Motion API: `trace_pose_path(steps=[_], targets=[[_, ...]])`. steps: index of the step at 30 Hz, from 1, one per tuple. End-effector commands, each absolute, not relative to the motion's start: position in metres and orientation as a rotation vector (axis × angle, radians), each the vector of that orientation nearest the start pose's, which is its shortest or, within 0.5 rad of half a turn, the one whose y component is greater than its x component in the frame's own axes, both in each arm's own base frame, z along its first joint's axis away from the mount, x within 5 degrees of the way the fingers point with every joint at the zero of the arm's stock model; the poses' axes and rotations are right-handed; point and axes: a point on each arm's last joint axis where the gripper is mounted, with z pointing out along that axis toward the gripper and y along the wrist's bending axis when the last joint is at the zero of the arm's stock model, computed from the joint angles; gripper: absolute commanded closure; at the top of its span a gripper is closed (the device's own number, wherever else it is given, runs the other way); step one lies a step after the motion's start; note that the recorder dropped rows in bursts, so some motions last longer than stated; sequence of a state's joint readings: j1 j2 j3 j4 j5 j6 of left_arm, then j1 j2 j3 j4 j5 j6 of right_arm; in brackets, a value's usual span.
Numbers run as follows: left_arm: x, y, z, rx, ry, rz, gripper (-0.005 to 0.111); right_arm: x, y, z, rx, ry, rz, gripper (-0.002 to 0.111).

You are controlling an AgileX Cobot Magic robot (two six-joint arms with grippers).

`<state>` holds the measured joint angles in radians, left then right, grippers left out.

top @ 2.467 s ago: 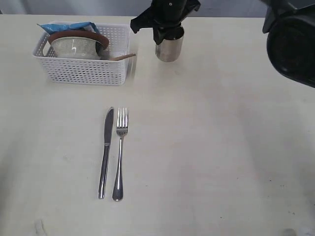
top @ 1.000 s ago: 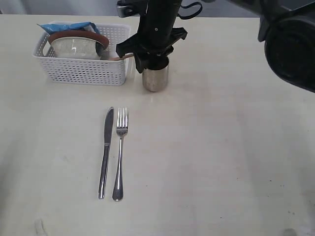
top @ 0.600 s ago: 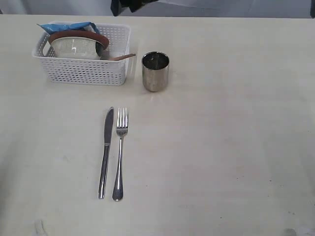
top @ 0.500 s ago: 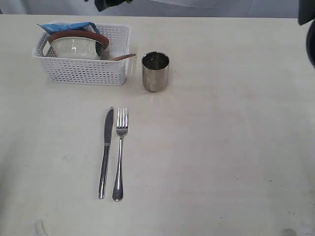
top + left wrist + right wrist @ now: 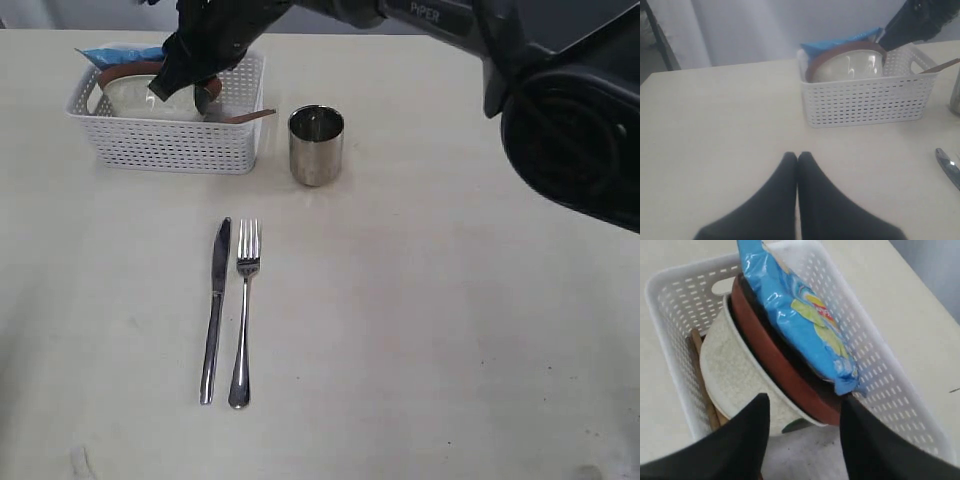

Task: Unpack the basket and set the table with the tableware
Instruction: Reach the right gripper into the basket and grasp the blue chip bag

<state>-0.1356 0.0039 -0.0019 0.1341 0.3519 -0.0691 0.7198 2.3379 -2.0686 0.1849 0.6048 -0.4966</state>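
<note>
Gripper on your right is spread open; pale greyish speckled bowl stands on edge just below, between its fingers.

The right end effector hangs at the tip of its long, outstretched dark arm, fingers spread apart. The left end effector points forward, fingers pressed together.

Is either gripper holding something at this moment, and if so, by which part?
Nothing is held. The right gripper is open above the bowl in the basket, not closed on it. The left gripper is shut and empty.
</note>
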Motion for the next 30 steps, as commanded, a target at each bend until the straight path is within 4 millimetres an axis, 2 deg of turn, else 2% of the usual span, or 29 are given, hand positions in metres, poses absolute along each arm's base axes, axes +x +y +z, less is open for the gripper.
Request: trace_pose_path(steps=[1,10,17,22,30], targets=[[0.054,-0.003,0.183,0.148,1.817,-0.016,0.106,0.403,0.364,0.213,-1.248,1.944,0.274,0.064],[0.054,-0.003,0.183,0.148,1.817,-0.016,0.106,0.397,0.370,0.212,-1.308,1.916,0.262,0.064],[0.054,-0.003,0.183,0.148,1.817,-0.016,0.106,0.387,0.365,0.205,-1.421,2.015,0.257,0.065],[0.054,-0.003,0.183,0.148,1.817,-0.016,0.106,0.380,0.364,0.199,-1.524,2.044,0.228,0.077],[0.054,-0.003,0.183,0.148,1.817,-0.016,0.106,0.350,0.384,0.198,-1.730,1.981,0.223,0.080]])
